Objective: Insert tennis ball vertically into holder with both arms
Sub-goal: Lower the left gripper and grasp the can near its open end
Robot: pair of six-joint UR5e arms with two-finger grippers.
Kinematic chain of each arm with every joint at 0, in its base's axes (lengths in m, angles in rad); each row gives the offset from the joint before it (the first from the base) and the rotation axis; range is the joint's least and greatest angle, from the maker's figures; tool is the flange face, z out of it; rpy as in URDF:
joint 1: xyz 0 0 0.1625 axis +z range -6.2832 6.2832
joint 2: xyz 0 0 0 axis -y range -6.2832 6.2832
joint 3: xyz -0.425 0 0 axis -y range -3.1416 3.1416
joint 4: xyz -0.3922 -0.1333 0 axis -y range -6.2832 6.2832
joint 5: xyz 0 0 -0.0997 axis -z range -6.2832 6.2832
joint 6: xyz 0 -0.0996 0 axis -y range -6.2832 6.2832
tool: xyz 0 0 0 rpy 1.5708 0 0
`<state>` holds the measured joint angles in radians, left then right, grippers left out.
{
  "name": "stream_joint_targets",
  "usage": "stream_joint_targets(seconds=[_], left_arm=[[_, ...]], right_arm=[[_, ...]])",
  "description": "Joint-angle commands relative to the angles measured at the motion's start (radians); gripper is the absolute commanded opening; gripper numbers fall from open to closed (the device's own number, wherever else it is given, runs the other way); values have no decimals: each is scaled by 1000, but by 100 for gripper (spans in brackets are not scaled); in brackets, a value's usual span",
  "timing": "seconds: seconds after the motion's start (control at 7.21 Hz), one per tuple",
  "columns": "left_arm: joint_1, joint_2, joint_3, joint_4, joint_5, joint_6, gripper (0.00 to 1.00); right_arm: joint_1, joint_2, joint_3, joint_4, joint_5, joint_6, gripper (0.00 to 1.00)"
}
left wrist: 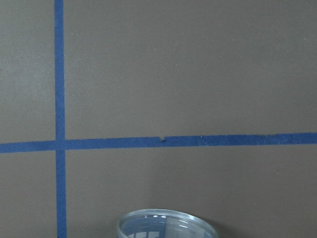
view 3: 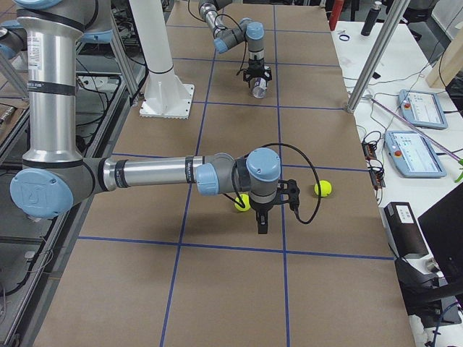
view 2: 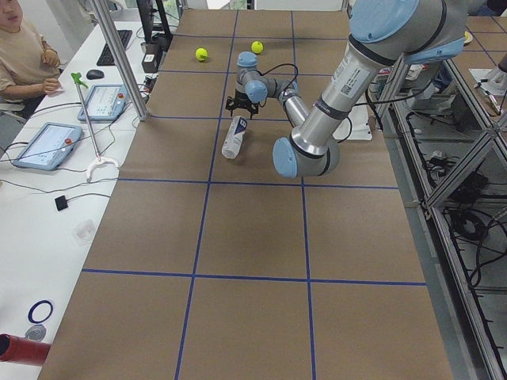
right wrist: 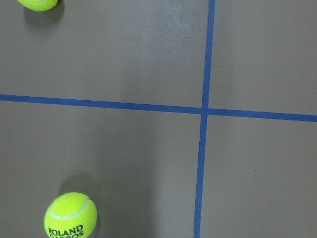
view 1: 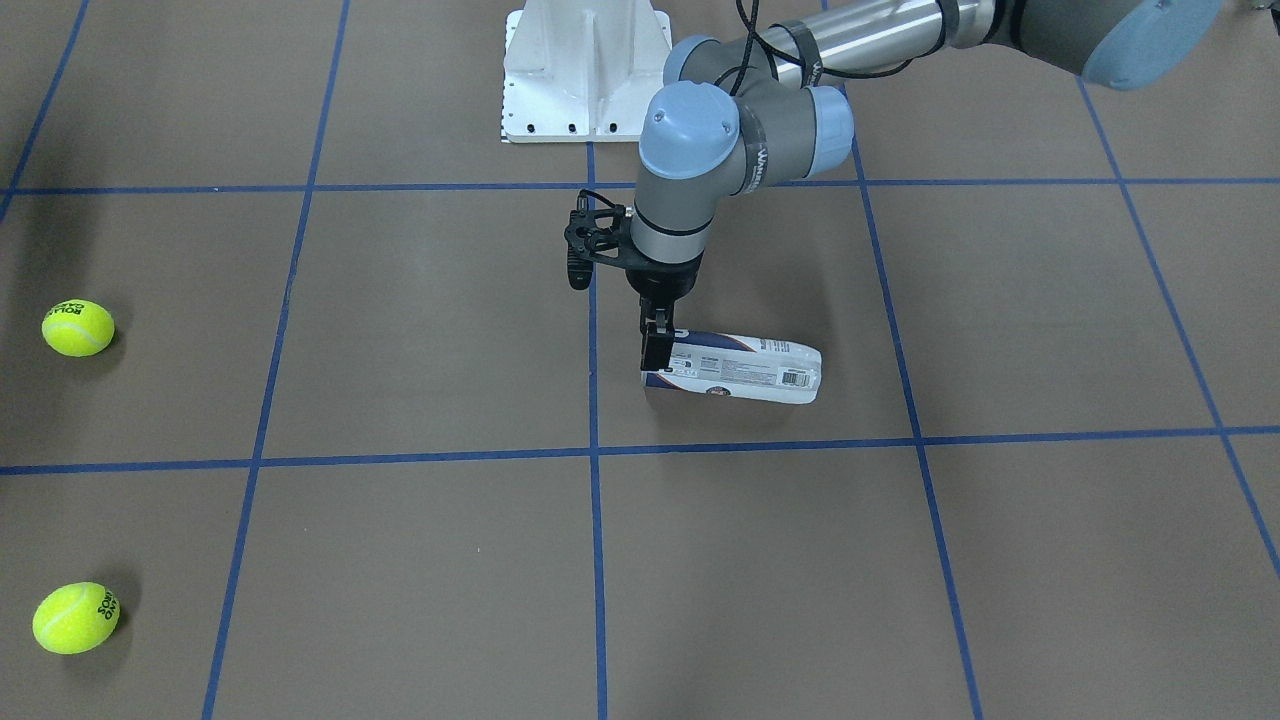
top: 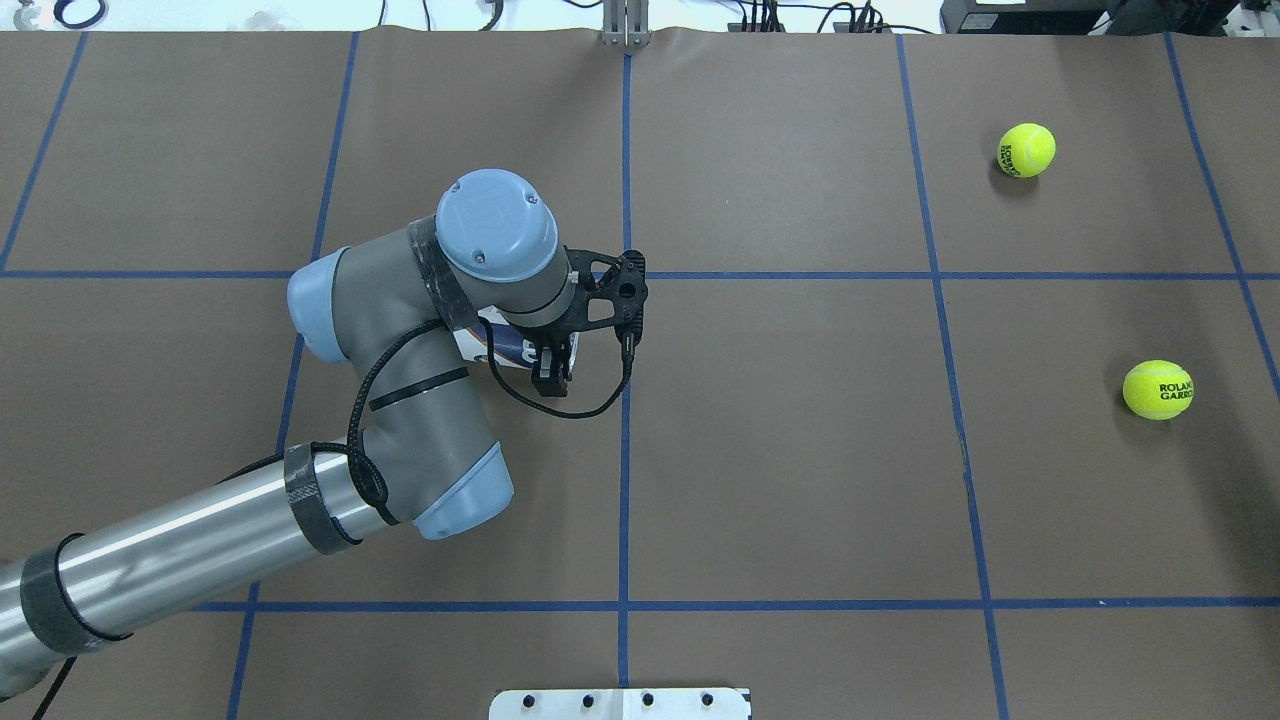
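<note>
Brown paper table (top: 800,450), blue tape grid (top: 625,450). Nearest me is the white metal pedestal base (top: 620,703), at the table edge on the centre tape line.

Next out, in the middle row and just to my left of the centre line, is the holder (view 1: 745,370). It's a clear plastic tennis-ball tube with a navy and white label and a barcode. It lies on its side, long axis across the table, mouth toward the centre line and other end toward my left.

My left gripper (view 1: 657,348) points straight down onto the mouth end. Fingers are spread wide apart, so it's not clenched on the holder. Can't tell whether that end is off the paper. Left wrist cam shows only the clear rim (left wrist: 166,224) at its bottom edge, with a tape cross beyond it.

Right side: my right gripper (view 3: 260,228) hangs pointing down above the paper, touching nothing. It's seen only from the table-end camera, so I can't tell whether it's spread or clenched.

Near it is a yellow-green felt tennis ball printed ROLAND GARROS (top: 1158,390), in the same row as the holder. Furthest out is a second yellow-green tennis ball (top: 1026,150), one row on. Both rest on the paper, well apart from the holder.
</note>
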<state>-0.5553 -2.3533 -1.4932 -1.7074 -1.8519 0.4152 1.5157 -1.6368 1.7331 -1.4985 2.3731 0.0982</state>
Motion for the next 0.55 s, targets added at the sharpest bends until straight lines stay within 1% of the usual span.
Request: stream_joint_targets(seconds=[0.0, 0.28, 0.42], left_arm=[[9, -1, 43, -35, 0, -3, 100], [12, -14, 96, -72, 0, -3, 100], [14, -14, 97, -77, 0, -3, 100]], right_arm=[[0, 0, -4, 1, 0, 0, 100], [0, 0, -4, 1, 0, 0, 100], [0, 0, -4, 1, 1, 0, 100]])
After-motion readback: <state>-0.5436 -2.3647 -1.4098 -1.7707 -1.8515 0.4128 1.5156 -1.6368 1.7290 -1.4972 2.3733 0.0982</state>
